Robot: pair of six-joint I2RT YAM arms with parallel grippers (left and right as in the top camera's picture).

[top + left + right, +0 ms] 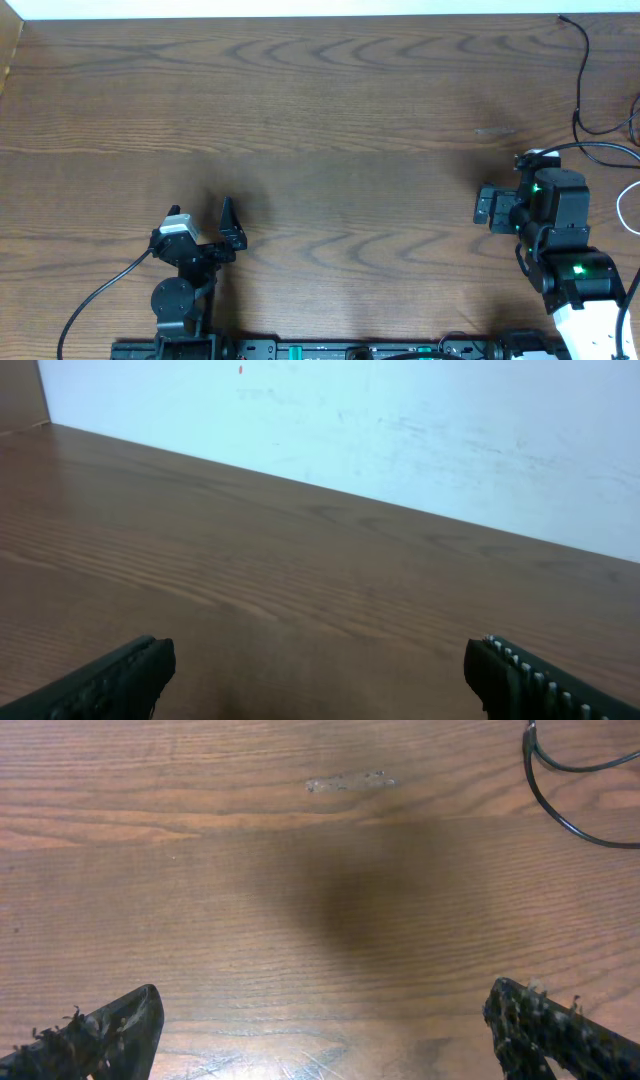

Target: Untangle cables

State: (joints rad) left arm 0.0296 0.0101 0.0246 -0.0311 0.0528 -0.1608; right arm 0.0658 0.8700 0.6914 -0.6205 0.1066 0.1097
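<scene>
Mostly bare wood filled the scene: a brown worktop (320,100) with wavy, matte grain. Well to the left of the right claw (512,205), and nearer the robot's base, the left claw (202,218) sat with its two black fingers spread wide and nothing between them. Its wrist view showed only wood and a pale blue wall (400,420) beyond. Nothing lay on the wood between it and the right claw.

The right claw was likewise spread wide and empty, its ridged, fuzz-flecked fingertips (110,1030) hanging above the boards. Just beyond the right claw, on the far side, was a small pale scuff (345,782).

The cables (529,770) lay farther off, beyond and to the right of the right claw, not touching it. A thin, glossy black cord (582,75) ran from the far right corner lengthwise toward the claw, then hooked right and went out of the picture. A thin white cord (622,208) curved in directly to the right of the right claw, at the picture's edge. How the cords crossed could not be told, since most of their length was out of view.

The right arm was plainly the nearer one. The opening reach would likely call for it to travel away from the base and rightward, meeting the black cord across its long axis.
</scene>
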